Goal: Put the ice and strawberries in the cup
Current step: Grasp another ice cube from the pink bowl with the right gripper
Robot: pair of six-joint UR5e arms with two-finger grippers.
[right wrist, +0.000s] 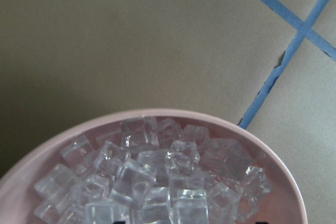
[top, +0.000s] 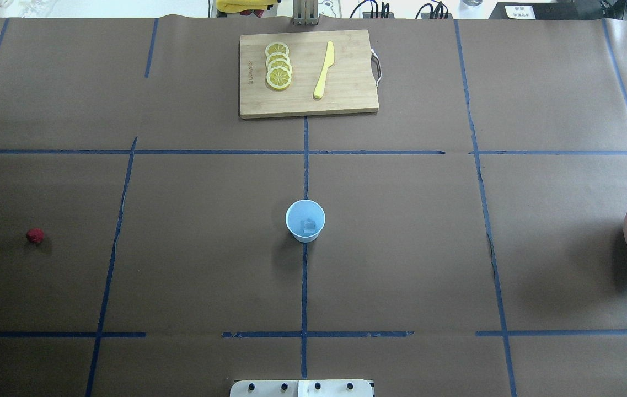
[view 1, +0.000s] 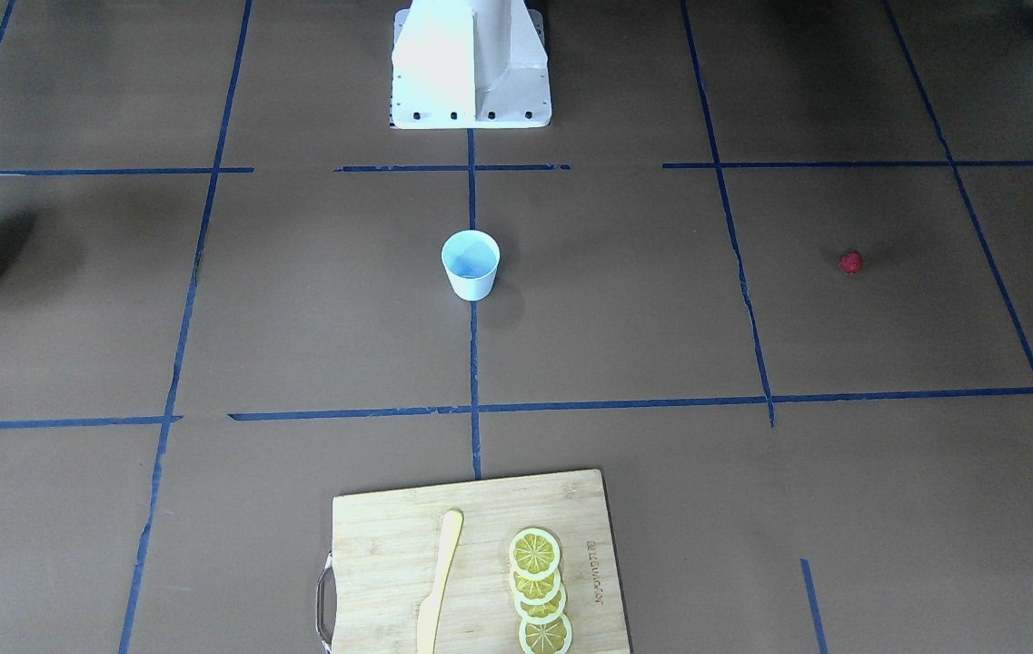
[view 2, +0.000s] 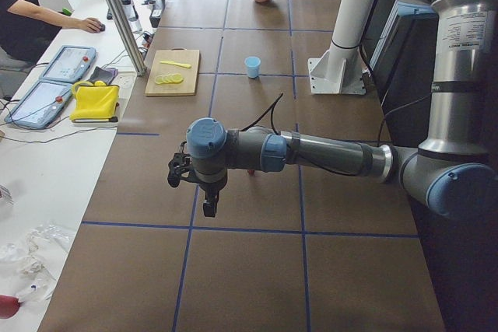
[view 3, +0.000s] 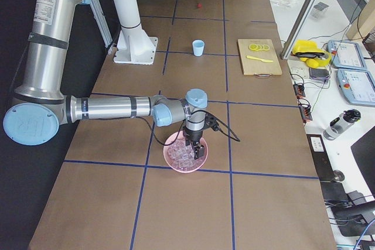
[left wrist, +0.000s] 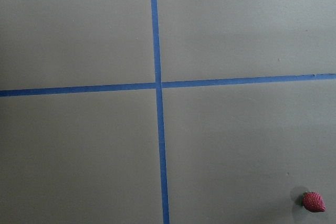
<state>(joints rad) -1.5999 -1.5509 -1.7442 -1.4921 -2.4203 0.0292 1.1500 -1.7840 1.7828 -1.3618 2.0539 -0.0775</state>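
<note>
Cup [top: 305, 220]: well apart from both grippers, one ice cube [top: 308, 225] inside. Yet to go in: strawberry [left wrist: 313, 202], on the table near left gripper [view 2: 208, 206], off to one side. More ice [right wrist: 152, 182] directly under right gripper [view 3: 195, 149], in pink bowl [view 3: 176, 167]. Cannot tell whether either gripper's jaws stand apart or together.

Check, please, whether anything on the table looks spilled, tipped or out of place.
Nothing is spilled or tipped. The cup stands upright, and the ice sits in the bowl. Only the strawberry lies loose on the table, on the robot's left.
</note>
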